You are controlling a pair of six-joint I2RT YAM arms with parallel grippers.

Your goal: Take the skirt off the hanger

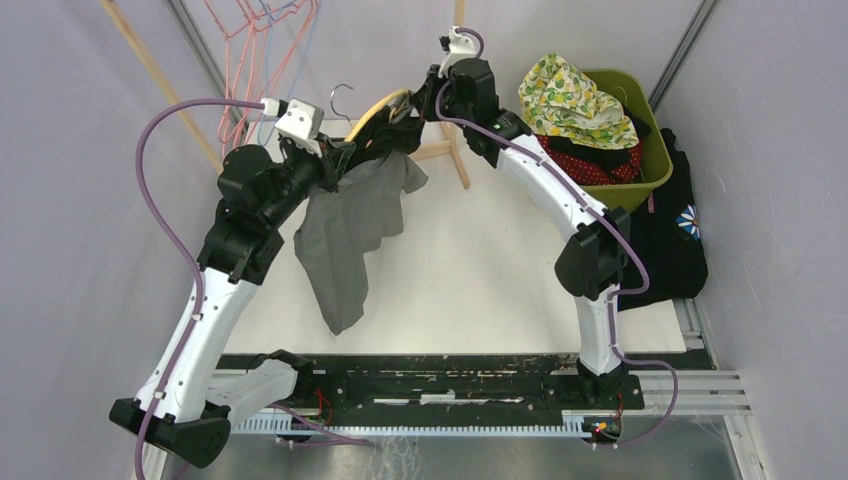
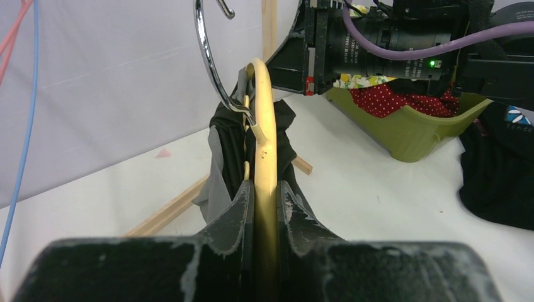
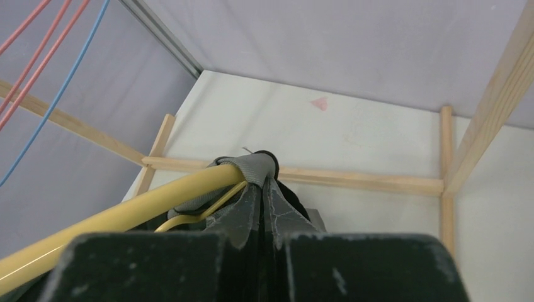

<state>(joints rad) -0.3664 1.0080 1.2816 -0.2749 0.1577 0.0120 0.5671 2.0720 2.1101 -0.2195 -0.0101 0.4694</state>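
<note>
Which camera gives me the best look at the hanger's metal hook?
Left wrist: the hook curves large and sharp above the yellow hanger. Top external shows the hook small; right wrist shows only the hanger's bar.

Two arms raised, tools close together.
The white-and-black left arm [image 1: 200, 300] and right arm [image 1: 560, 190] reach up and inward; the black left tool [image 2: 266, 201] is clamped tight, the black right tool [image 3: 263, 189] pinched closed.

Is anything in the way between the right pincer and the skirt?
Nothing visible: the right pincer is shut on the gray skirt where it loops over the yellow hanger, which the left pincer clamps.
</note>
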